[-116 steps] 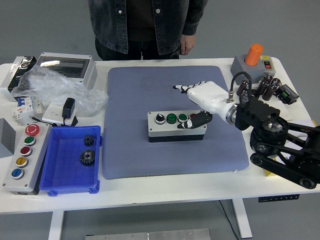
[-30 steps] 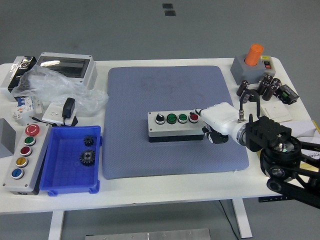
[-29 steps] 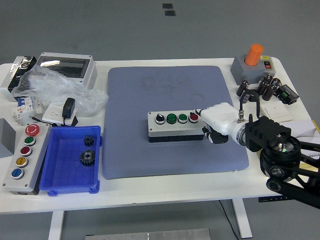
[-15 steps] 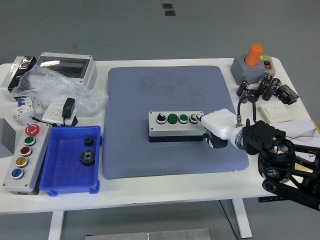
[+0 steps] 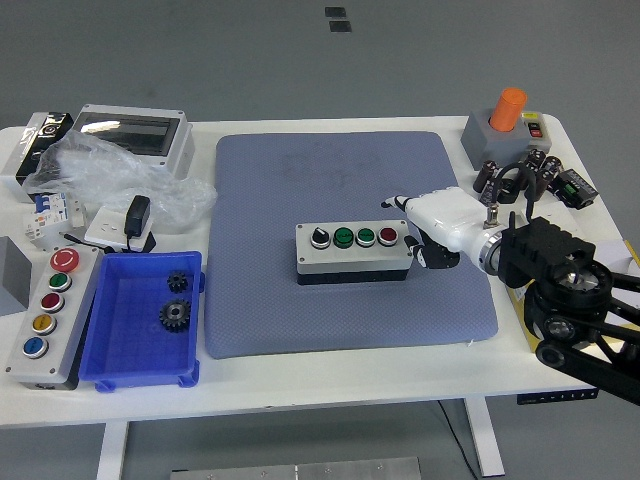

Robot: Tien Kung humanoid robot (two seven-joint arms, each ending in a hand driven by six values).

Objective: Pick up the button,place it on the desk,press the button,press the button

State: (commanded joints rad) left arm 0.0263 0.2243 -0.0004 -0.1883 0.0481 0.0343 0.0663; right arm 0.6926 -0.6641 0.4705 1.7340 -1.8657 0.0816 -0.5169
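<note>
A grey button box [image 5: 352,258] lies in the middle of the blue-grey mat [image 5: 300,170]. On its top are a black selector knob [image 5: 320,237], two green buttons [image 5: 354,237] and a red button [image 5: 387,236]. My right hand [image 5: 432,222], white with dark fingers, hovers just past the box's right end, close to the red button but off it. Its fingers are curled under the palm and hold nothing. The left arm is out of the picture.
A blue bin [image 5: 112,345] holding two gears and a grey panel [image 5: 28,322] of several coloured buttons sit at the front left. A plastic bag [image 5: 100,175], an enclosure [image 5: 135,135] and a charger [image 5: 136,220] lie at the back left. An orange-button box [image 5: 505,125] and capacitors [image 5: 520,175] are at the back right.
My right hand has come off the red button and drawn back up and to the right, uncovering it. The person seen at the far side earlier is gone.
</note>
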